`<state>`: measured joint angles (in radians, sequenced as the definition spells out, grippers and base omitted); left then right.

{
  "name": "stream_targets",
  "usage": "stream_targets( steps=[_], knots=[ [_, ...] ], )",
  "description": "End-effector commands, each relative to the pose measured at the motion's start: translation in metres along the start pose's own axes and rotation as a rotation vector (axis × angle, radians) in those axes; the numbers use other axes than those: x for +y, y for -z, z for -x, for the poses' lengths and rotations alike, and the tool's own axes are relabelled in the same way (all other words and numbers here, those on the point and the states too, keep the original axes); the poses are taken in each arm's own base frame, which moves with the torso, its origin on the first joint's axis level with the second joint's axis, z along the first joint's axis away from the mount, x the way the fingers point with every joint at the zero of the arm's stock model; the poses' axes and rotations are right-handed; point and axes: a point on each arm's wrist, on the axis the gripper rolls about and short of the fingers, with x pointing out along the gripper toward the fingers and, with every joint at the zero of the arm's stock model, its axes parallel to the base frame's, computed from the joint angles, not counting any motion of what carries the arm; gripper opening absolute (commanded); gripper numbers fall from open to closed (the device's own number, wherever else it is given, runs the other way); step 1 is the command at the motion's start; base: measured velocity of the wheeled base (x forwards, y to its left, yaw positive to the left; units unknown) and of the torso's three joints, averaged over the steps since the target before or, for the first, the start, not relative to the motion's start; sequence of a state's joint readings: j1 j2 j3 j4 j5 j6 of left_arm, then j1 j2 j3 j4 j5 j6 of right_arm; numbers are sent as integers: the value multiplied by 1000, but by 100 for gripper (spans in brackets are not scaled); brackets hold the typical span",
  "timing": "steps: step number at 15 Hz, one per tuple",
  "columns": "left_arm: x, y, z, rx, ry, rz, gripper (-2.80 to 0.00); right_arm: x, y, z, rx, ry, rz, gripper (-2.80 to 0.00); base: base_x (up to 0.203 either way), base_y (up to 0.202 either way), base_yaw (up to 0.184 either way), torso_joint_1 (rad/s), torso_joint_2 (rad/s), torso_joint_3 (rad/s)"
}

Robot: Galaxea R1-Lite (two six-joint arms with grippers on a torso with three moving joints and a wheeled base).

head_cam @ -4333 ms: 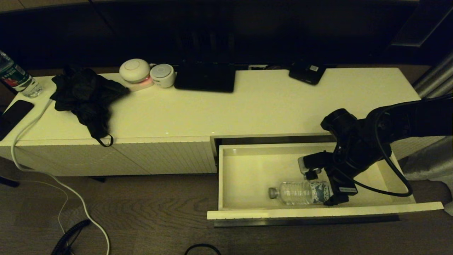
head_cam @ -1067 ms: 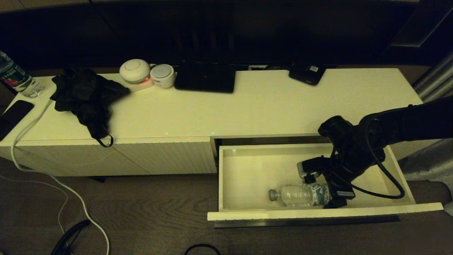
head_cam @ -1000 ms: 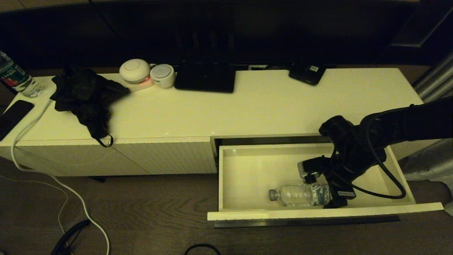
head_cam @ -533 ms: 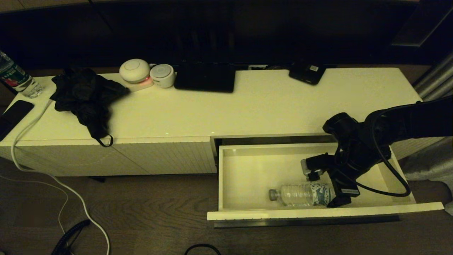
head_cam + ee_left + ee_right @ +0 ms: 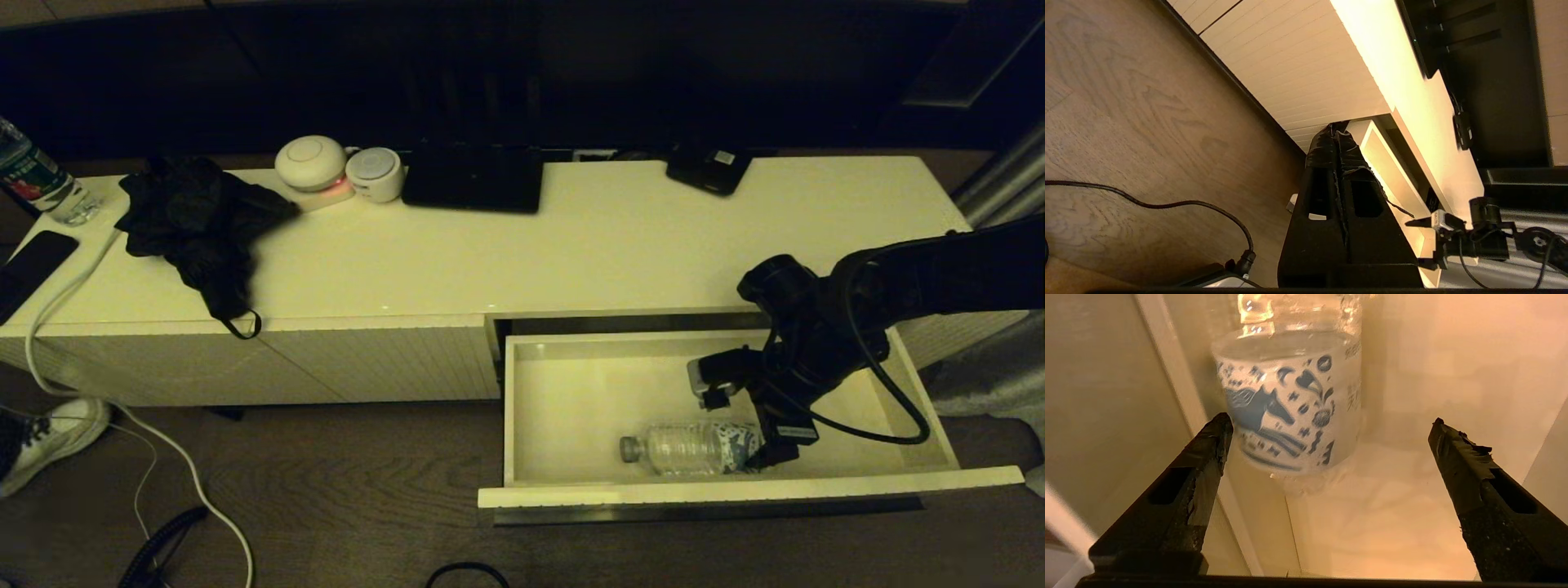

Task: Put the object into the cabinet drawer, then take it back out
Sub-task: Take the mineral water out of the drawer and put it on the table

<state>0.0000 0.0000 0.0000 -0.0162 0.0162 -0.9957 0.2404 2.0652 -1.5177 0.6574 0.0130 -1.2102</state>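
Note:
The clear water bottle [image 5: 690, 447] lies on its side in the open cabinet drawer [image 5: 735, 490], near the front wall, its grey cap [image 5: 628, 447] pointing left. My right gripper [image 5: 763, 445] reaches down into the drawer at the bottle's base end. In the right wrist view the blue-and-white label [image 5: 1290, 412] sits just ahead of the open right gripper [image 5: 1329, 422]; one finger [image 5: 1208, 449] is close beside the label, the other [image 5: 1457, 457] stands well off it. My left gripper [image 5: 1337, 128] is shut on nothing, parked low over the floor in front of the cabinet.
On the cabinet top: a bottle with a green label [image 5: 37, 180] far left, black cloth [image 5: 196, 220], two white round devices [image 5: 310, 162], a dark tablet [image 5: 473, 180], a dark box [image 5: 709, 170]. A white cable [image 5: 122, 416] and a shoe [image 5: 49, 433] lie on the floor.
My right gripper has shifted slightly left and back toward the bottle's base, still open. The bottle has not moved. A white shoe has appeared on the floor at the left.

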Motion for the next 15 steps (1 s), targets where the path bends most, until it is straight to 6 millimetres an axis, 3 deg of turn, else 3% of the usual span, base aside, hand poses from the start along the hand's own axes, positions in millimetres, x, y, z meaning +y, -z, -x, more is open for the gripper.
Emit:
stream_targets(
  steps=[1,15],
  knots=[
    [0,0,0,-2,1,6,-280,-2,-1,-6,3,-11,6,0,0,0,0,0,0,0],
    [0,0,0,-2,1,6,-280,-4,0,-17,13,-34,3,0,0,0,0,0,0,0]
  ],
)
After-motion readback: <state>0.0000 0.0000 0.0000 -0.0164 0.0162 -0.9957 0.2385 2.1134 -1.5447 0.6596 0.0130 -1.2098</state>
